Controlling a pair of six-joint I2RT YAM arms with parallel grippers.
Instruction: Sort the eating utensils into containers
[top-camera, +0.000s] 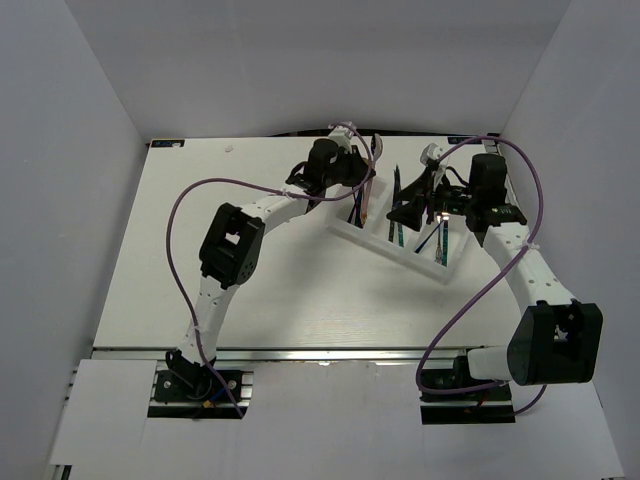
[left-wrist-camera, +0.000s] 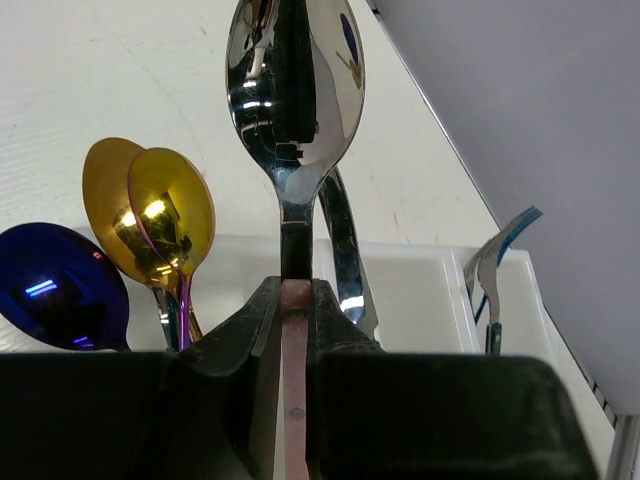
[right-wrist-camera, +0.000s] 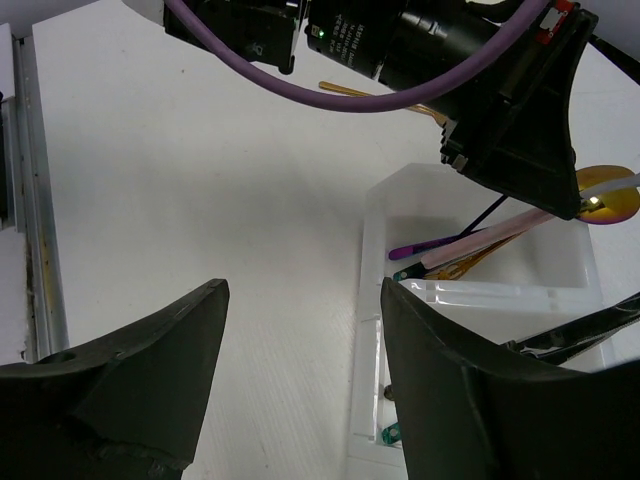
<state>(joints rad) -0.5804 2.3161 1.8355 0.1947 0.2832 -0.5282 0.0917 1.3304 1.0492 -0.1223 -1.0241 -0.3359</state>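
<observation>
My left gripper (left-wrist-camera: 295, 300) is shut on the pink handle of a silver spoon (left-wrist-camera: 295, 90), held over the left end compartment of the white tray (left-wrist-camera: 420, 290). In that compartment lie two gold spoons (left-wrist-camera: 165, 215), a blue spoon (left-wrist-camera: 60, 290) and a silver utensil (left-wrist-camera: 345, 250). Forks (left-wrist-camera: 495, 270) show in the compartment to the right. In the top view the left gripper (top-camera: 358, 170) is over the tray's (top-camera: 350, 232) far left end. My right gripper (top-camera: 415, 210) hangs over its middle. It is open and empty (right-wrist-camera: 302, 290), beside the tray's rim (right-wrist-camera: 372, 250).
Dark-handled utensils (top-camera: 437, 240) lie in the tray's right compartments. The left arm's wrist (right-wrist-camera: 520, 130) and a purple cable (right-wrist-camera: 300, 80) hang close above the tray in the right wrist view. White walls enclose the table on three sides. A metal rail (top-camera: 300, 352) runs along the near edge.
</observation>
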